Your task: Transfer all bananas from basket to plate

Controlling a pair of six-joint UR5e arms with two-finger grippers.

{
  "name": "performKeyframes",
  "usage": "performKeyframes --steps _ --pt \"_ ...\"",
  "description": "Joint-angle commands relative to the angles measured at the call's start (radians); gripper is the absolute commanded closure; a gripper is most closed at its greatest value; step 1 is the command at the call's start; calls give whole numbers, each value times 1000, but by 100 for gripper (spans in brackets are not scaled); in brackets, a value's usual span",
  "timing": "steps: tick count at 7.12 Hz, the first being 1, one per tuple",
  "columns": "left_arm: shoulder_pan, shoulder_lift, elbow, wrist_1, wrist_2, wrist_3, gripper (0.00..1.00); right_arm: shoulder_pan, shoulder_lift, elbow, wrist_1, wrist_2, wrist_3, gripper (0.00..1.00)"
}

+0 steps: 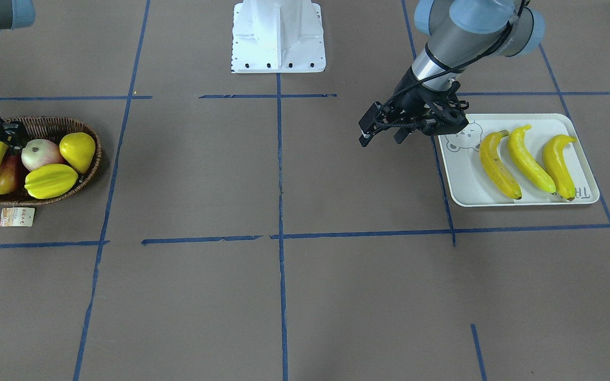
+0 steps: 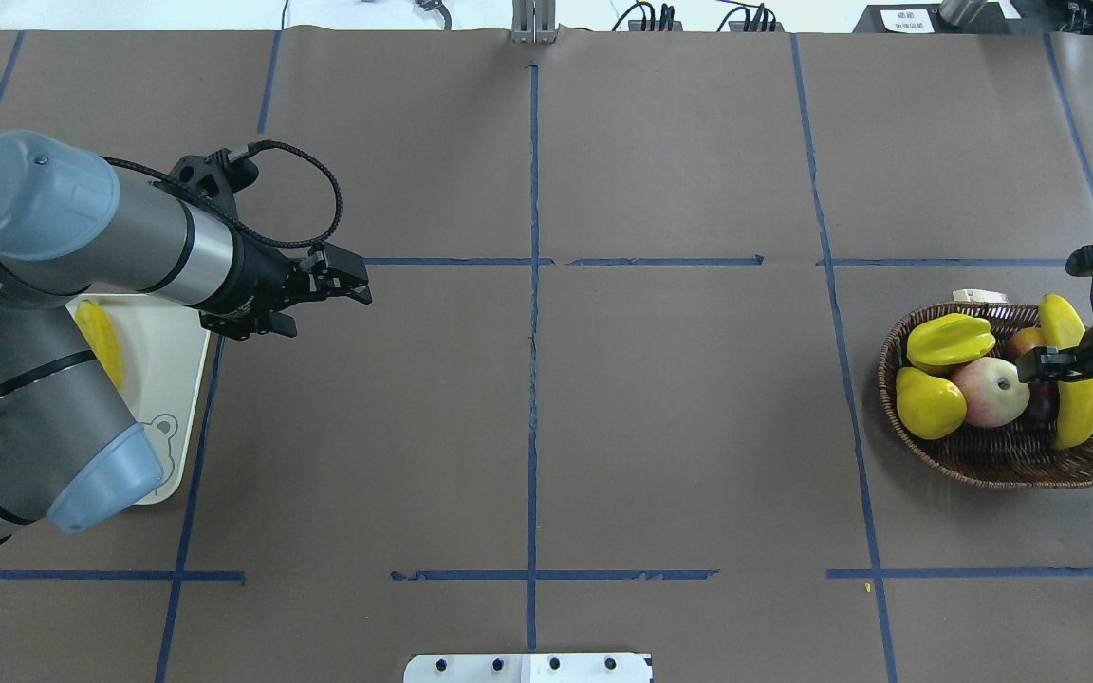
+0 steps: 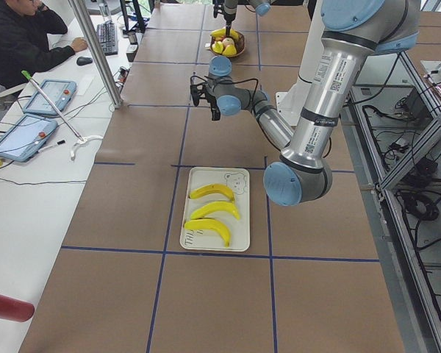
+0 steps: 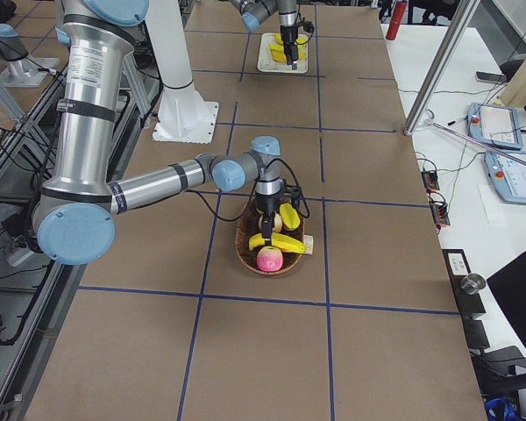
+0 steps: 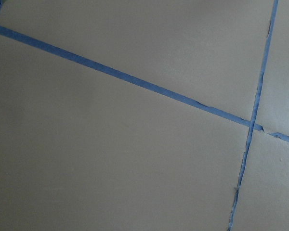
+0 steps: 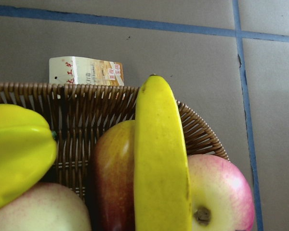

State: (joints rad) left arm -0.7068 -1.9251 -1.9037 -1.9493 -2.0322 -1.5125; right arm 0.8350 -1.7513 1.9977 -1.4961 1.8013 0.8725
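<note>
The right claw [image 2: 1068, 368] is open around the middle of the fourth banana [image 2: 1076, 413], which sits above the basket [image 1: 74, 126] at the robot's right end of the tabletop [image 1: 284, 296]. The banana runs over the other fruit, with its dark tip reaching past the basket's rim (whether it touches the fruit beneath cannot be told). Around it in the basket lie a ridged starfruit [image 1: 51, 181], a plump yellow pear-shaped fruit [image 1: 78, 151], a pale pink apple [image 1: 42, 153] and a reddish fruit [image 1: 9, 177]. A small paper tag [image 1: 17, 216] rests on the tabletop just outside the rim. Well apart, at the other end, the white plate [image 1: 464, 172] with its bear drawing carries three bananas [image 1: 528, 159] side by side. The left claw [image 1: 380, 138] hovers beside the plate's inner edge, tilted toward the middle of the tabletop, its fingers apart with nothing between them.
</note>
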Motion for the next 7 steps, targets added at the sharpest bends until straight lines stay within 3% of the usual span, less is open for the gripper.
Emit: performKeyframes --steps 1,2,3,4,7 --pt "1 -2 0 0 1 0 0 -4 -2 1 -1 12 -4 67" --pt "12 0 0 0 4 0 0 -4 -2 1 -1 13 -4 85" --pt "18 -2 0 0 4 -2 0 -4 -4 3 -1 19 -4 94" --pt "18 -8 -1 0 6 -21 0 -1 -7 35 -10 30 -4 97" --pt "20 -11 -12 0 15 -52 0 107 -63 287 -73 36 -9 99"
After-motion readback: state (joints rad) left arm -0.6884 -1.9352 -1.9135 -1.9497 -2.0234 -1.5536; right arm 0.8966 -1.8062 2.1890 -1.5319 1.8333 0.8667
